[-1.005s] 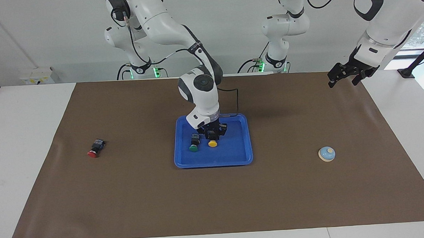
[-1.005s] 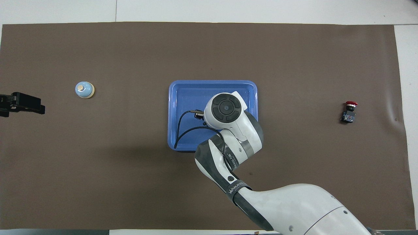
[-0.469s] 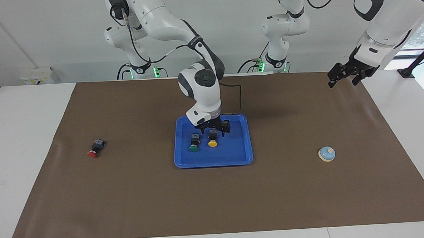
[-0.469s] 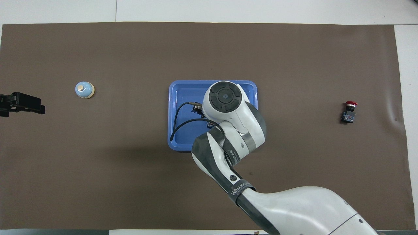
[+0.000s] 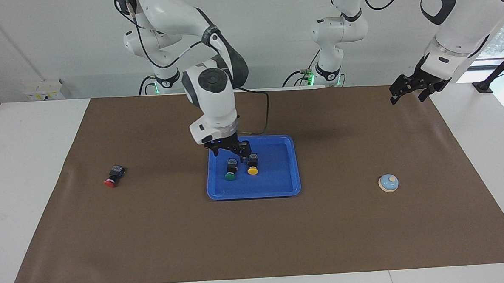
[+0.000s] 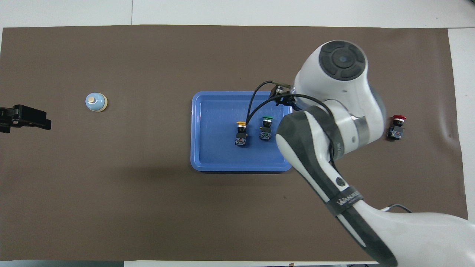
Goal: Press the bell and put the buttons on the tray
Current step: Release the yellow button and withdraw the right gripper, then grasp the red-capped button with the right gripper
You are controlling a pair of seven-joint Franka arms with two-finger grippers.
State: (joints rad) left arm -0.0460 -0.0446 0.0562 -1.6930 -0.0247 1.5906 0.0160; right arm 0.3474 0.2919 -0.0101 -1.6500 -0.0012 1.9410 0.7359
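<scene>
The blue tray (image 5: 254,195) lies mid-mat. In it, side by side, lie the green button (image 5: 230,170) and the yellow button (image 5: 252,166); from overhead the yellow button (image 6: 241,132) and the green button (image 6: 266,128) lie with caps pointing away from the robots. My right gripper (image 5: 230,152) hangs open and empty just above the tray's far corner, over the green button's end. The red button (image 5: 113,176) lies on the mat toward the right arm's end. The bell (image 5: 388,183) stands toward the left arm's end. My left gripper (image 5: 407,97) waits open over the mat's edge.
A brown mat (image 5: 256,243) covers the white table (image 5: 24,189). From overhead the right arm's wrist (image 6: 341,85) covers the tray's corner (image 6: 285,98) and stands close to the red button (image 6: 397,127). The bell (image 6: 96,102) stands near the left gripper (image 6: 41,121).
My right gripper opened off the yellow button, rose, and swung toward the right arm's end of the tray. The yellow button stays in the tray. The left arm has not moved.
</scene>
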